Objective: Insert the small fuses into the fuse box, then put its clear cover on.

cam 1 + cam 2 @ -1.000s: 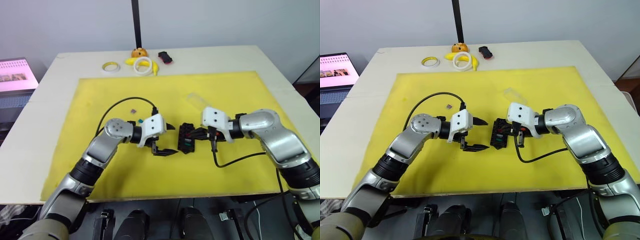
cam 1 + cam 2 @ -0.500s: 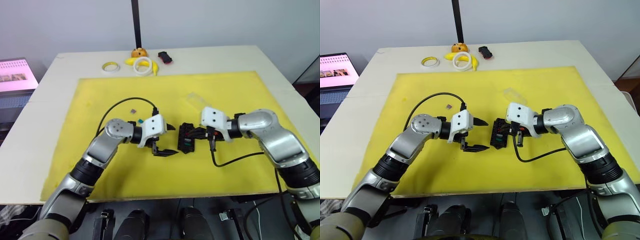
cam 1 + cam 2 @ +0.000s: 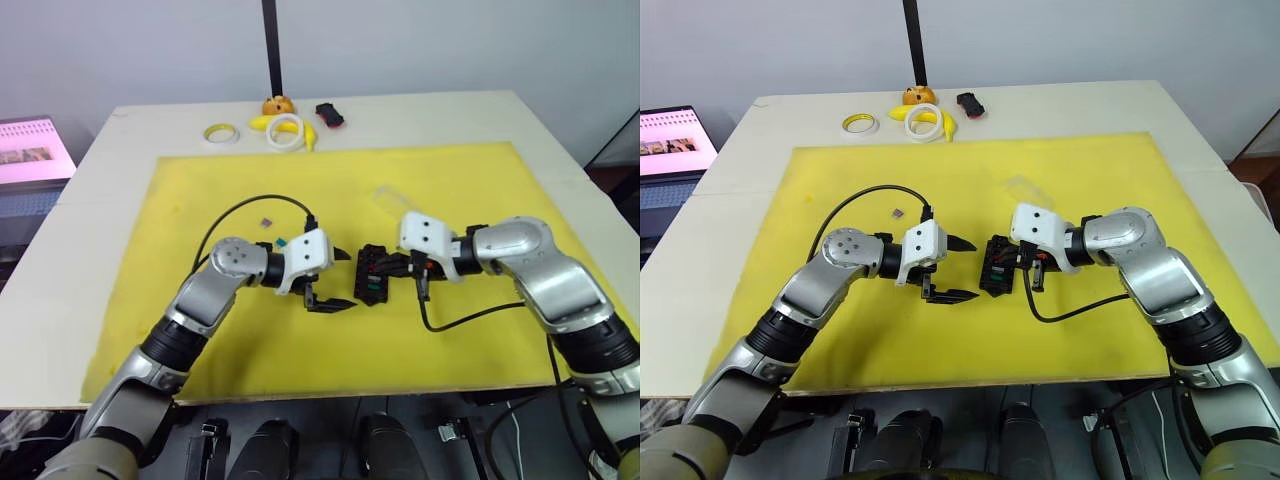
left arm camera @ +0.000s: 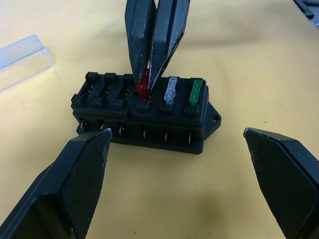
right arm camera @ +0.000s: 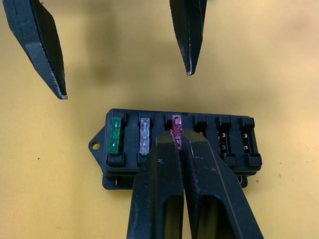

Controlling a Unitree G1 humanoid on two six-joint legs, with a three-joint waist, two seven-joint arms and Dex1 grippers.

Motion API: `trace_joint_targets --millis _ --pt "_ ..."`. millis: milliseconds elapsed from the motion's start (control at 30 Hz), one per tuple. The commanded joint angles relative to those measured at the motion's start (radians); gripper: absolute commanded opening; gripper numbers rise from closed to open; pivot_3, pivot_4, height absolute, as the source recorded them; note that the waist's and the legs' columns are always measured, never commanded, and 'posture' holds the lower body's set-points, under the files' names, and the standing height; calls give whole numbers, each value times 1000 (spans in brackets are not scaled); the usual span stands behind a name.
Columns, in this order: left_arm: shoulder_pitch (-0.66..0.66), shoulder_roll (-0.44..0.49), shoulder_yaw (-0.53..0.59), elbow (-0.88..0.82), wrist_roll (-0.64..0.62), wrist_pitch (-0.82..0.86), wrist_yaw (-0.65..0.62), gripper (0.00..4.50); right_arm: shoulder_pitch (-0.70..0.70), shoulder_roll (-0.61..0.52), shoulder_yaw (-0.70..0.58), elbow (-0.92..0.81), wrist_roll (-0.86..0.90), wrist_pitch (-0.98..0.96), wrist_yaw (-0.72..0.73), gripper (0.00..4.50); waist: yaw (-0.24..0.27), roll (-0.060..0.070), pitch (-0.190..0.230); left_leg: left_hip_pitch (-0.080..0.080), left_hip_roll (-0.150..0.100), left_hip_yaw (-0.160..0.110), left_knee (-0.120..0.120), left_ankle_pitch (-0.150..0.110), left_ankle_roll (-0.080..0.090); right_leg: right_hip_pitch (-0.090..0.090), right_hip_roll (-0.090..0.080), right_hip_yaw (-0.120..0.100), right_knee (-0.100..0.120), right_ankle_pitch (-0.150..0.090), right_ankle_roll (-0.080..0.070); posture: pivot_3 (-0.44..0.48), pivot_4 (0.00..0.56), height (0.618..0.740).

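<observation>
Right gripper (image 5: 180, 142) clamped on red fuse (image 4: 143, 85) at fuse box (image 4: 144, 112); seen in wrist views. Left gripper (image 3: 335, 279) spread wide, empty. Slot seating unclear.

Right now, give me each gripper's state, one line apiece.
Left gripper: open, empty, beside the fuse box.
Right gripper: shut on the red fuse, at a slot next to the grey fuse.
</observation>
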Motion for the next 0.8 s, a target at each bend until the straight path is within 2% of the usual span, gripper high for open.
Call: trace_joint_targets --millis 33,800 --pt "-7 -2 9 -10 5 -21 0 4500 -37 8 -30 -35 18 17 -4 43 0 0 0 0 0 0 0 0 0 0 0 0 0 0 0 0 150 740" --pt "-21 -19 13 15 19 -34 3 4500 31 -4 -3 -44 -22 -13 -22 43 0 0 0 0 0 0 0 0 0 0 0 0 0 0 0 0 150 740"
